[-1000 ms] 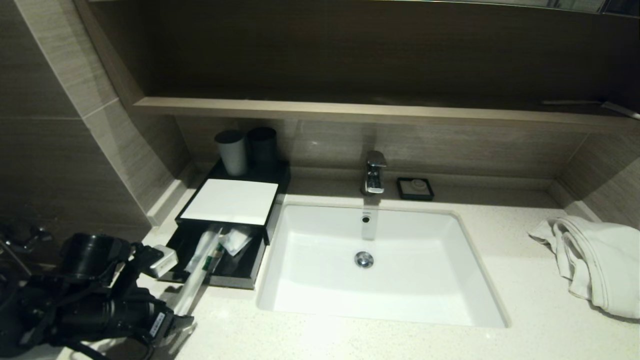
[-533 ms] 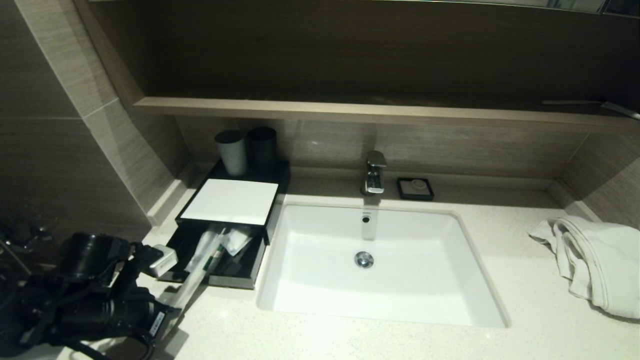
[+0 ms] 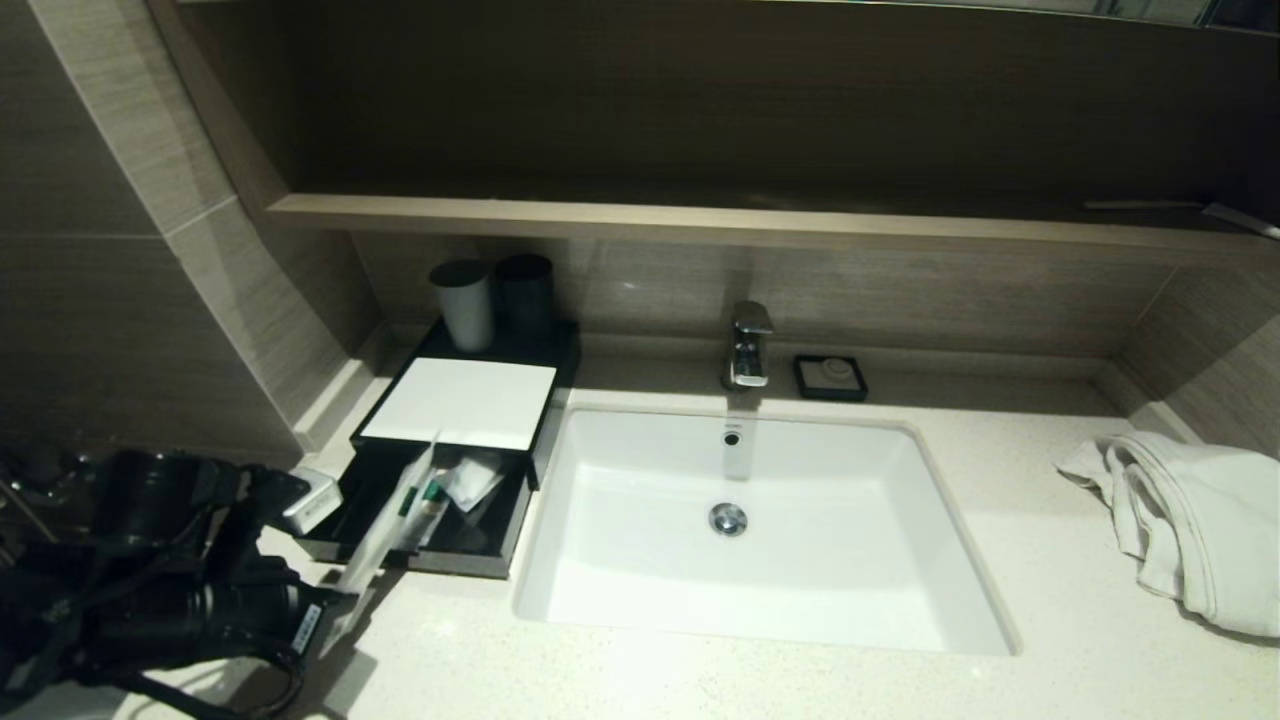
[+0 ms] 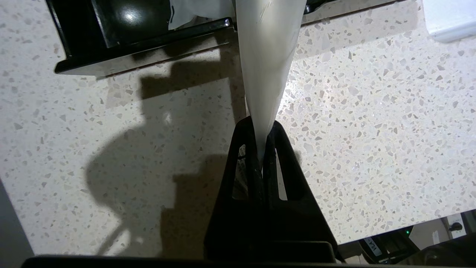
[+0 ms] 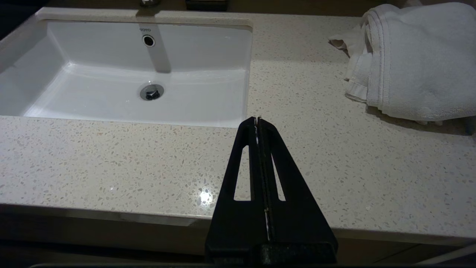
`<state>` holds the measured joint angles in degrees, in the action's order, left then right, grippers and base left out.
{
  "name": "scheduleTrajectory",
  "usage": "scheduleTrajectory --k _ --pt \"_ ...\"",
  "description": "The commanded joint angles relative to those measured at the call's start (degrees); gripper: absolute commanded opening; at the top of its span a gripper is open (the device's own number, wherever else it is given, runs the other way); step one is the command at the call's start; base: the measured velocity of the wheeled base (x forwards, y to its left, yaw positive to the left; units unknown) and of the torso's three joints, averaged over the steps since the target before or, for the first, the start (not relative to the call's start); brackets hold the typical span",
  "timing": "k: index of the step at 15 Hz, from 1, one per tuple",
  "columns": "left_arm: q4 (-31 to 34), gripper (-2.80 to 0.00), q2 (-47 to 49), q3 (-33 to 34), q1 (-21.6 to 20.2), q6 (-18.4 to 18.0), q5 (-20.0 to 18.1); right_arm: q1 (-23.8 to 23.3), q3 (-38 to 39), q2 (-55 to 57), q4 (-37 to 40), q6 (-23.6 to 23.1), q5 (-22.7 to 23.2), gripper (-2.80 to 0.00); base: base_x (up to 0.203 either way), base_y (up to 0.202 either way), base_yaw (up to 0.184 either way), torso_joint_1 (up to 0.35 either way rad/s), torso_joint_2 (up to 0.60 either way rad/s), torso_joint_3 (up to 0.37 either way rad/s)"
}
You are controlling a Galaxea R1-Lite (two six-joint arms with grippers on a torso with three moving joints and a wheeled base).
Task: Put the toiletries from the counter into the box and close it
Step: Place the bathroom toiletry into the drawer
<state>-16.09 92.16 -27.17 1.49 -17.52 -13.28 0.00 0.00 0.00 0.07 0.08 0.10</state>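
Note:
The box (image 3: 460, 402) stands left of the basin, its front drawer (image 3: 470, 560) pulled open. A squarish clear packet (image 3: 472, 478) and a sachet with green marks (image 3: 430, 495) lie in the drawer. My left gripper (image 3: 340, 603) is low over the counter (image 3: 700, 680) just in front of the drawer. It is shut on the near end of a long translucent sachet (image 3: 390, 520), which slants up over the drawer front. The left wrist view shows that gripper (image 4: 262, 128) pinching the sachet (image 4: 266, 56). My right gripper (image 5: 257, 120) is shut and empty over the counter's front edge, right of the basin.
A white towel (image 3: 1190, 520) lies at the right. The basin (image 3: 760, 620) fills the middle, with a tap (image 3: 748, 345) and a black soap dish (image 3: 830, 377) behind it. Two cups (image 3: 465, 303) stand on the back of the box's top. A small white block (image 3: 310, 500) is part of my left arm.
My left gripper has closed on the sachet and risen slightly. The sachet's far end now reaches farther over the drawer, up to the white panel's edge.

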Motion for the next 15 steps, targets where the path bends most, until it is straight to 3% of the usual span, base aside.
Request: scheduleTrajectory --k 1,4,8,10,12,15 --pt "0.6 -2.8 -3.1 -0.1 0.0 -0.2 0.1 0.0 0.0 0.0 0.0 0.0 0.1 -2.8 0.0 0.0 0.0 0.0 0.0 0.0" --pt "11.5 -2.8 -5.5 -6.2 0.0 -0.2 0.1 0.0 0.0 0.0 0.0 0.0 0.0 -2.8 0.0 0.0 0.0 0.0 0.0 0.0" --pt "38.2 -2.8 -6.3 -22.2 0.0 -0.3 0.8 0.0 0.0 0.0 0.0 0.0 0.0 -2.8 0.0 0.0 0.0 0.0 0.0 0.0" --pt "48.3 -2.8 -3.3 -28.7 0.0 -0.5 3.5 0.0 0.0 0.0 0.0 0.0 0.0 -2.8 0.0 0.0 0.0 0.0 0.0 0.0" --pt "51.2 -2.8 0.6 -31.5 0.1 -0.6 9.9 0.0 0.0 0.0 0.0 0.0 0.0 -2.8 0.0 0.0 0.0 0.0 0.0 0.0" --pt "56.3 -2.8 4.3 -36.0 0.1 -1.0 12.4 0.0 0.0 0.0 0.0 0.0 0.0 -2.8 0.0 0.0 0.0 0.0 0.0 0.0"
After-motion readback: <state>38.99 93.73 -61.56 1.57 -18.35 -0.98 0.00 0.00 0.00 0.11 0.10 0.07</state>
